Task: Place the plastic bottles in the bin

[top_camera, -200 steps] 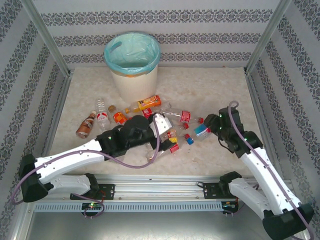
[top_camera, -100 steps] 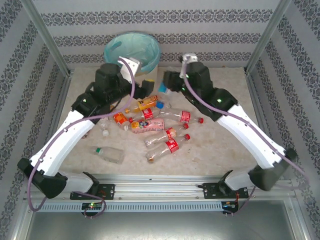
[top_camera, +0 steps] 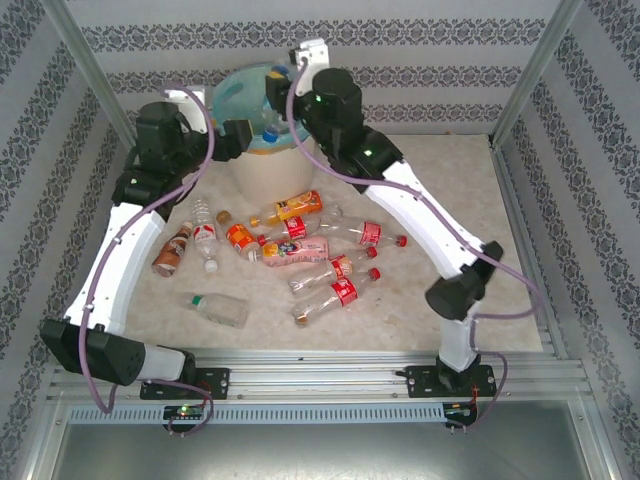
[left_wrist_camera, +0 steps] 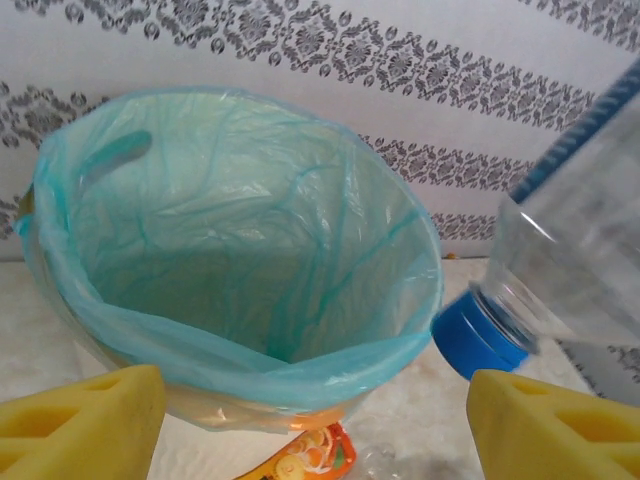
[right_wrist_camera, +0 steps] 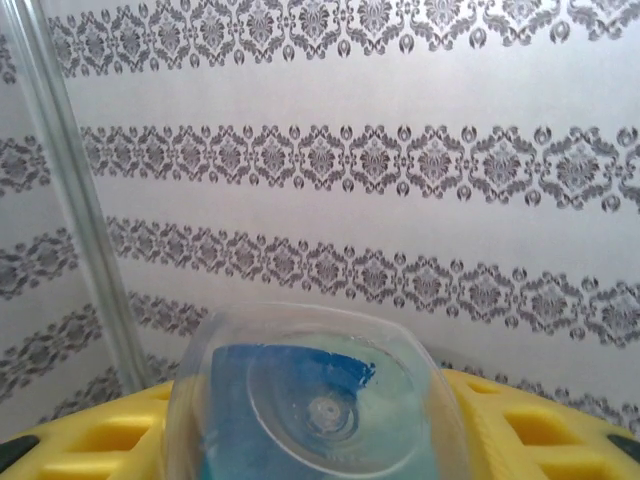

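Work on this task seems to be only at its beginning, judging from how the things lie. The right pincer (right_wrist_camera: 318, 440) is pinching a blue-capped bottle (left_wrist_camera: 570, 250) by its body, with the clear base turned to the wrist camera. It holds the bottle high at the far side of the table (top_camera: 440, 190), tilted with the cap down, close to the right part of the rim of the bin (left_wrist_camera: 240, 345). From above the cap seems to be over the opening, but the bottle is not yet inside. The left pincer (left_wrist_camera: 315, 410) is spread and holds nothing; it hangs near the left side of the bin and looks into it. The teal liner (left_wrist_camera: 230, 230) appears bare as far down as the left wrist view reaches, but the very bottom is hidden, so whether a bottle lies there cannot be told. About nine plastic bottles (top_camera: 335, 268) lie on the table in a loose group in the middle, nearer than the bin. Among them, an amber bottle (top_camera: 290, 208) is closest to the bin, a brown bottle (top_camera: 172, 250) is at the left, and a clear bottle with a green cap (top_camera: 215, 308) lies alone at the near left. One bottle is about to go in, and almost all the rest is left to do.
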Robot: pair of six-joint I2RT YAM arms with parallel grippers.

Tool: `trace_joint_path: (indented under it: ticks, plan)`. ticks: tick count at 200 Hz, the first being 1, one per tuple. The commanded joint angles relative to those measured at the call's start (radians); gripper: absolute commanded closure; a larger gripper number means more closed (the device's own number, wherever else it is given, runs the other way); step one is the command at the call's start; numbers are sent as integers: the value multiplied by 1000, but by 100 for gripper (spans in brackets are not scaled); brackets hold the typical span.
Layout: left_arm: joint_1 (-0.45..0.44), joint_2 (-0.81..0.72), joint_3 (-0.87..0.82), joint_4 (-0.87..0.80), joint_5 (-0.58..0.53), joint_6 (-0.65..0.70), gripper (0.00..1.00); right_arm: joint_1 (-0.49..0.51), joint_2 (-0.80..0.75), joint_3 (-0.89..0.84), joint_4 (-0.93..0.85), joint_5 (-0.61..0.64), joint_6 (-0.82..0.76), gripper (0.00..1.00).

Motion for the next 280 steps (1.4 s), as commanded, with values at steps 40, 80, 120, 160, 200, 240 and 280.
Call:
trace_joint_path:
  ticks: [40, 80, 120, 160, 200, 240, 280]
  plan:
    - [28, -24, -114, 159, 89, -83, 21, -43, 349, 407, -90, 27, -106, 49]
    - [29, -20, -122, 153, 80, -82, 21, -50, 341, 327, -82, -36, -42, 43]
    - [28, -28, -128, 149, 72, -71, 21, -54, 354, 324, -93, -55, -23, 32]
    - [29, -36, -133, 144, 61, -62, 21, -54, 360, 319, -98, -58, -13, 30]
    - [29, -30, -136, 144, 63, -62, 21, -55, 365, 319, -89, -59, 1, 25]
    - [29, -25, -138, 143, 64, -61, 20, -55, 363, 319, -94, -63, 3, 28]
    - [29, -19, -138, 141, 62, -57, 20, -52, 360, 320, -89, -73, 9, 28]
